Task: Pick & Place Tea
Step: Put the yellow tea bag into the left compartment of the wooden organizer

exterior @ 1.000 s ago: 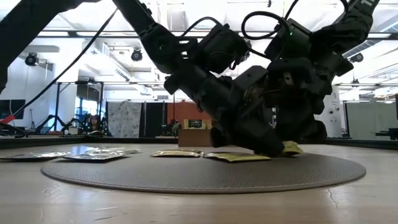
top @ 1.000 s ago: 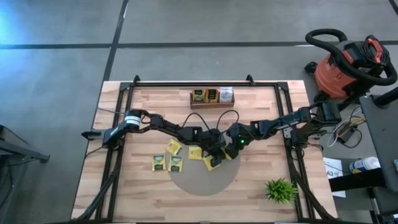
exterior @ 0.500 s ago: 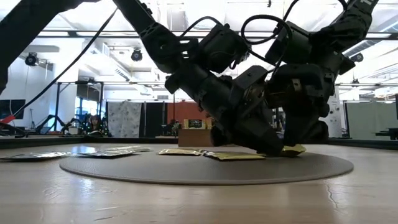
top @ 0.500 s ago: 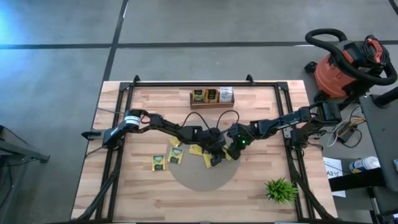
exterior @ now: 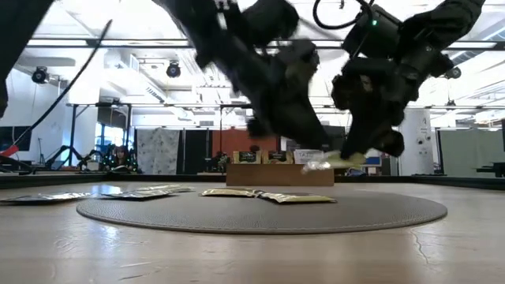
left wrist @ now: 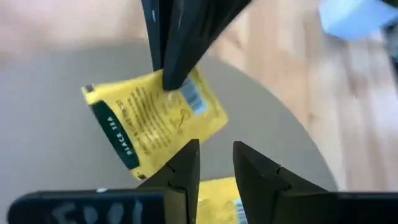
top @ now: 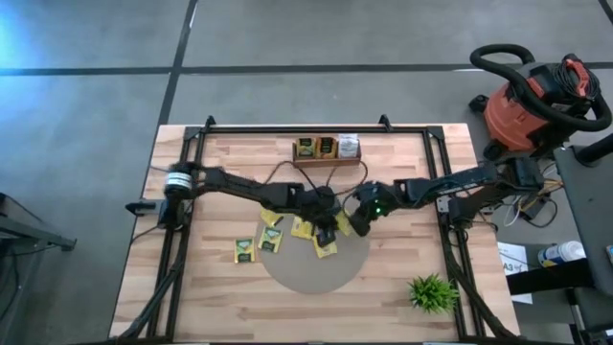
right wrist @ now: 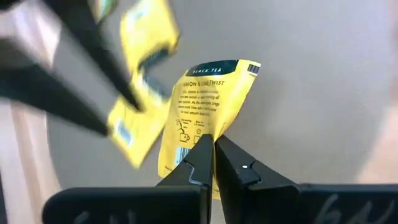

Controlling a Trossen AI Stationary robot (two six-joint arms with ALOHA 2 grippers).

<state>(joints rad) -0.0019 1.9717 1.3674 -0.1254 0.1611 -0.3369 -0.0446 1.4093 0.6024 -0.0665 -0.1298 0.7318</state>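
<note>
The tea here is small yellow packets. One yellow packet [right wrist: 208,99] hangs above the round grey mat [top: 311,278], with my right gripper [right wrist: 213,140] shut on it over the mat's far right part. My left gripper [left wrist: 214,149] hovers close beside it, also raised; its fingers stand a little apart with nothing between them. Four packets [exterior: 229,192] [exterior: 296,198] lie flat on the mat below. One more packet lies to the left. Several packets stand in the wooden tray [top: 326,161] at the far edge. My right gripper pinches the yellow packet between its two fingers at the barcode end [right wrist: 185,149]. The fingers slant down from the table's right side. The packet is lifted clear of the mat and sticks out beyond the fingertips [exterior: 347,160], its printed face showing in the right wrist view.
A small green plant [top: 431,292] stands at the near right corner. A black frame [top: 182,240] runs along the table's sides. A red shop vacuum [top: 532,105] stands on the floor beyond the right edge. Bare wood lies near the front edge.
Both grippers have risen from the mat, the left one higher. The yellow packet that lay at the mat's right side has come up with my right gripper, clear of the mat. The mat with the packets on it has slid slightly toward the far edge.
</note>
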